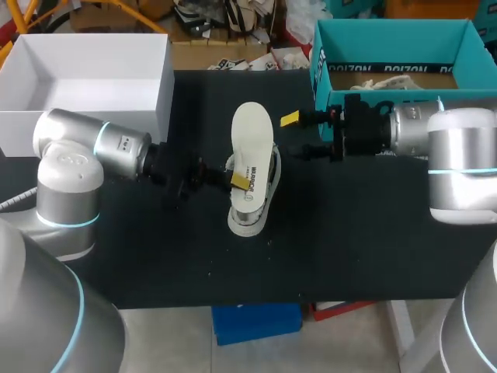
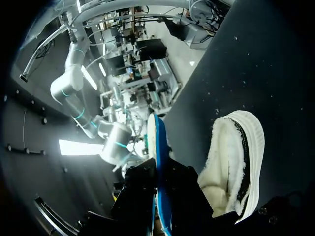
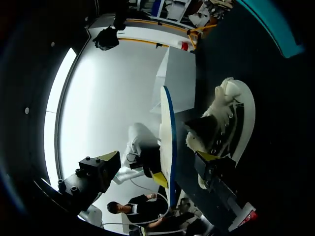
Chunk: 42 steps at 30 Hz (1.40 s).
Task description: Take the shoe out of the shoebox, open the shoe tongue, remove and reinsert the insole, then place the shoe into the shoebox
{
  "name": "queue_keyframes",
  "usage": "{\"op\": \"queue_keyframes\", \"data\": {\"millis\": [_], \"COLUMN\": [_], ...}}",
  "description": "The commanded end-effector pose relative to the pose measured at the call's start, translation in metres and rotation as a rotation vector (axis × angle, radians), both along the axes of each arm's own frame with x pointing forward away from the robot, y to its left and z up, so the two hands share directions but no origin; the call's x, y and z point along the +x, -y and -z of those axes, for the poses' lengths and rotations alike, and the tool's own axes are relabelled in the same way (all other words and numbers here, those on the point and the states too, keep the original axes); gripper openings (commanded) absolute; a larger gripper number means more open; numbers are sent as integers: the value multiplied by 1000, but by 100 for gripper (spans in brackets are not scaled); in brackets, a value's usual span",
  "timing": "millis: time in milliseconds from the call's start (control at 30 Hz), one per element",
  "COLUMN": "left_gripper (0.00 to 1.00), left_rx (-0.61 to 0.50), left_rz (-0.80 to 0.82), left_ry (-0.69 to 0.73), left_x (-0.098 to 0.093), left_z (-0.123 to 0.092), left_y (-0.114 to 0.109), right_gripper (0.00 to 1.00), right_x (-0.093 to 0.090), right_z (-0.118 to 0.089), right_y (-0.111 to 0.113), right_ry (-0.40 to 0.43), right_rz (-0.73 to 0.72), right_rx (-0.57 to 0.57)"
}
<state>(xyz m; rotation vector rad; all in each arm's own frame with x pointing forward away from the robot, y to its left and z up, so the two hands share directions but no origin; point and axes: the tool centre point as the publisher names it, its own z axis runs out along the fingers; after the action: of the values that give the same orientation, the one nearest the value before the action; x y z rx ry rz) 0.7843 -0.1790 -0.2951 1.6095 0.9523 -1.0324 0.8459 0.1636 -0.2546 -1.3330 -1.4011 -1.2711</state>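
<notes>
A white insole point(image 1: 252, 144) with a blue underside is held above the white fleece-lined shoe point(image 1: 250, 211) in the middle of the black table. My left gripper point(image 1: 233, 180) is shut on the insole's near end. In the left wrist view the insole point(image 2: 156, 142) shows edge-on in that gripper point(image 2: 160, 177), with the shoe point(image 2: 236, 162) beside it. My right gripper point(image 1: 299, 136) is open just right of the insole. Seen from the right wrist, the insole point(image 3: 167, 137) stands between its spread fingers point(image 3: 106, 164) without touching, and the shoe point(image 3: 231, 118) lies beyond.
The teal shoebox point(image 1: 388, 31) stands open at the back right, behind my right arm. A white box point(image 1: 85, 70) sits at the back left. The black table point(image 1: 349, 241) has bare room in front of the shoe.
</notes>
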Motion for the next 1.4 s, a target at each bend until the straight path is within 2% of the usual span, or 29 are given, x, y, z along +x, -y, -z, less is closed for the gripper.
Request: {"op": "queue_keyframes", "data": {"millis": [33, 233, 333, 400, 500, 567, 600, 667, 700, 900, 1067, 1100, 1133, 1400], "left_gripper": [0, 0, 0, 0, 0, 0, 0, 0, 0, 0, 0, 0, 0, 0], "left_rx": [2, 2, 2, 2, 2, 2, 2, 2, 2, 2, 2, 2, 2, 2], "left_rz": [1, 1, 1, 1, 1, 1, 1, 1, 1, 1, 1, 1, 1, 1], "left_ry": [2, 2, 2, 2, 2, 2, 2, 2, 2, 2, 2, 2, 2, 2], "left_x": [0, 0, 0, 0, 0, 0, 0, 0, 0, 0, 0, 0, 0, 0], "left_z": [0, 0, 0, 0, 0, 0, 0, 0, 0, 0, 0, 0, 0, 0], "left_y": [0, 0, 0, 0, 0, 0, 0, 0, 0, 0, 0, 0, 0, 0], "right_gripper": [98, 98, 93, 93, 85, 73, 71, 70, 65, 59, 40, 25, 0, 0], "right_x": [7, 3, 1, -1, -2, -2, -3, -3, -4, -5, -4, -4, -4, -3], "right_z": [13, 20, 20, 21, 21, 22, 22, 23, 24, 30, 32, 32, 33, 33], "right_y": [-14, -27, -33, -38, -41, -42, -43, -46, -47, -53, -52, -52, -51, -51], "right_ry": [-21, -18, -13, -12, -10, -9, -9, -10, -11, -20, -26, -26, -26, -29], "right_rz": [-122, -121, -103, -101, -100, -94, -92, -92, -92, -99, -93, -86, -84, -70], "right_rx": [-4, 10, 24, 24, 26, 28, 29, 29, 31, 36, 36, 33, 33, 17]}}
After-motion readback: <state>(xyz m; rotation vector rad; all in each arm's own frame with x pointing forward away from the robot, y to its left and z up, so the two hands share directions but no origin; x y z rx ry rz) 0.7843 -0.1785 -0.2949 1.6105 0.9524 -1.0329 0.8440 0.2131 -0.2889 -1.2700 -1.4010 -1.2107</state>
